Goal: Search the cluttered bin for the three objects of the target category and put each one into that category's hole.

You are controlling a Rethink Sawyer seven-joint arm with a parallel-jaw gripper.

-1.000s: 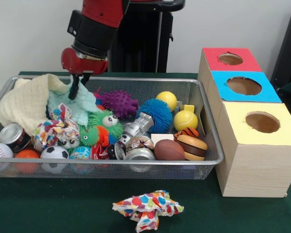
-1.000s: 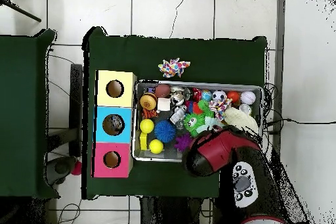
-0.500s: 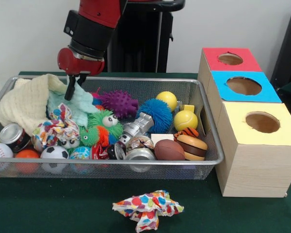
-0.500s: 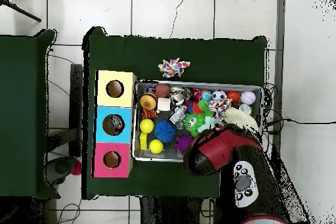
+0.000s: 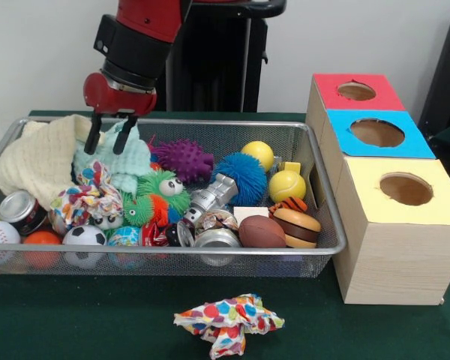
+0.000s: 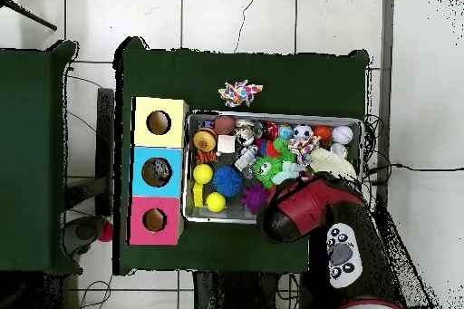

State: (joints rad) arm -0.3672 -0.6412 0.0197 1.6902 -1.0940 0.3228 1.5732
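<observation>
The gripper point(image 5: 106, 142) hangs with its fingers spread apart over the mint-green cloth point(image 5: 127, 159) near the wire bin's point(image 5: 326, 225) far left corner, beside the cream towel point(image 5: 41, 157).

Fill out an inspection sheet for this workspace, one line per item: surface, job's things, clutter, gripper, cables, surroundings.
Surface: green table, one polka-dot cloth lying in front of the bin.
Job's things: wire bin full; box with red hole, blue hole and yellow hole, all empty as far as seen.
Clutter: cream towel, teal cloth, purple spiky ball, blue spiky ball, tennis ball, soccer ball, cans, toy burger.
Gripper: gripper open, fingers straddling the teal cloth.
Cables: thin cables on the floor beside the table.
Surroundings: tiled floor, second green table.
</observation>
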